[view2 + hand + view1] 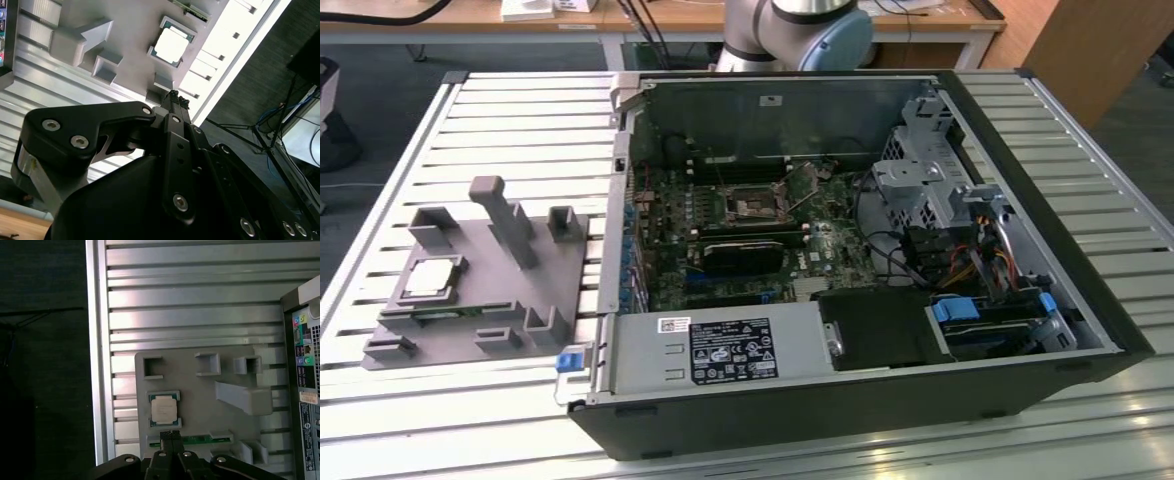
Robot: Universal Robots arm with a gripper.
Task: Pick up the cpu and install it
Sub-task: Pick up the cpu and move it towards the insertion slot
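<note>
The cpu [430, 278] is a small square chip with a shiny silver top. It lies flat in a recess of the grey plastic fixture [487, 265] on the exterior view's left. Both wrist views look down on the cpu [164, 408] [171, 46]. My gripper [170, 435] [177, 97] hangs well above the fixture [200, 400], apart from the chip, its black fingertips closed together with nothing between them. The motherboard's open socket [754, 208] sits inside the computer case [1081, 320].
The fixture carries upright grey blocks [507, 215] and a green strip [200, 441] beside the chip. The open case stands on the slatted metal table [520, 110] to the exterior view's right, with cables and drive cages [934, 180] inside. The table's edge [92, 365] is near the fixture.
</note>
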